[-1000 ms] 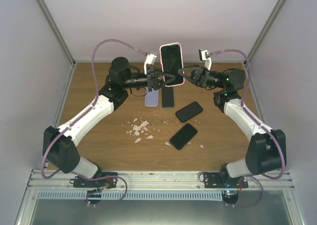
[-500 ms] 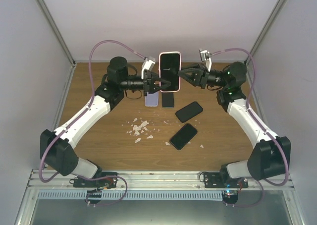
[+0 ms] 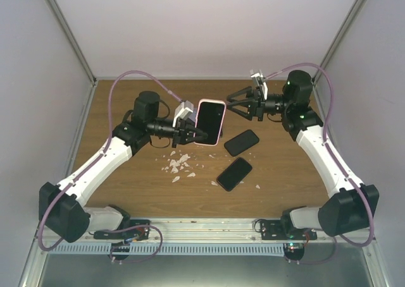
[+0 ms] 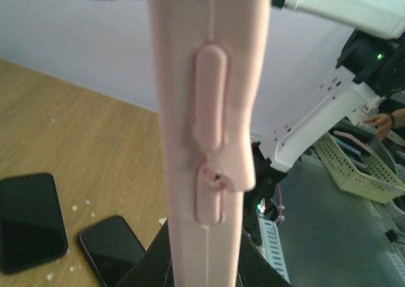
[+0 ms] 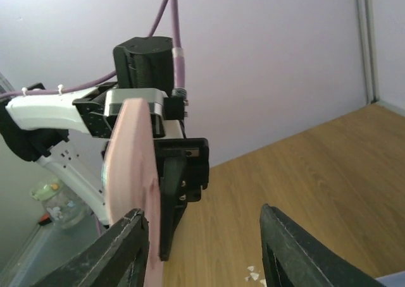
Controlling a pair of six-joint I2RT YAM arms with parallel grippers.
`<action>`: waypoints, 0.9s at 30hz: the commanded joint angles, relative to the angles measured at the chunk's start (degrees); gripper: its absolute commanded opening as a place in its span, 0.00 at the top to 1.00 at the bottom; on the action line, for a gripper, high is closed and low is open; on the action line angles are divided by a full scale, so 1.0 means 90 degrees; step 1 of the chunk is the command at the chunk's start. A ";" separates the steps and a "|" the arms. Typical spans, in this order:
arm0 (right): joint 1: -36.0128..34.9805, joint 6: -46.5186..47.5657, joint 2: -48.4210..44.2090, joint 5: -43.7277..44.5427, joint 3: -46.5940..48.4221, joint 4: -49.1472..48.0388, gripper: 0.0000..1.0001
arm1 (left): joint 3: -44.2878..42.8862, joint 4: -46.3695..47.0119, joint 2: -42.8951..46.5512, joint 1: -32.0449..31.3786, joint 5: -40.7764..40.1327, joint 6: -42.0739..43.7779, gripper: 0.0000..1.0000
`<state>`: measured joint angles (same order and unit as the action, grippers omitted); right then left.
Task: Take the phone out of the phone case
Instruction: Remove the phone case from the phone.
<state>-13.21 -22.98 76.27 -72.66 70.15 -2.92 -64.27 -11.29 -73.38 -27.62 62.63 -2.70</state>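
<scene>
The phone [image 3: 210, 117], still seated in its pink phone case [image 4: 209, 110], is held clear of the worktop [image 3: 145, 189] by the left end effector [image 3: 199, 134], which is clamped narrow across the case. The right end effector [image 3: 231, 105] is seen spread apart just beside the case, with nothing between its fingers. Two bare phones [image 3: 241, 142] lie below. Extraction is judged not yet begun. A fresh grip by the right arm on the case's rim, to peel it back, appears called for.

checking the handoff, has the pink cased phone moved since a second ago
Yes. The pink cased phone has come down in the top view, next to the farther black phone.
</scene>
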 commanded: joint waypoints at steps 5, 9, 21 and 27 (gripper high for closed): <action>0.0035 0.2018 -0.0341 -0.0375 0.0040 0.2139 0.42 | 0.0508 -0.0213 0.0460 0.0114 0.0192 0.0856 1.00; 0.0032 0.2138 -0.0440 -0.0373 -0.0272 0.2275 0.41 | 0.0844 -0.0345 0.0594 0.0129 0.0185 0.1082 1.00; -0.0380 0.1714 -0.0501 -0.0529 -0.0839 0.1863 0.39 | 0.1204 0.0195 0.0536 0.0168 -0.0109 0.0612 1.00; -0.0613 0.1781 -0.0407 -0.0480 -0.0823 0.1917 0.41 | 0.1124 0.0288 0.0396 0.0144 -0.0121 0.0540 1.00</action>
<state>-17.34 -7.33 72.97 -76.18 62.78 15.22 -52.82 -14.55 -69.52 -26.50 60.84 2.59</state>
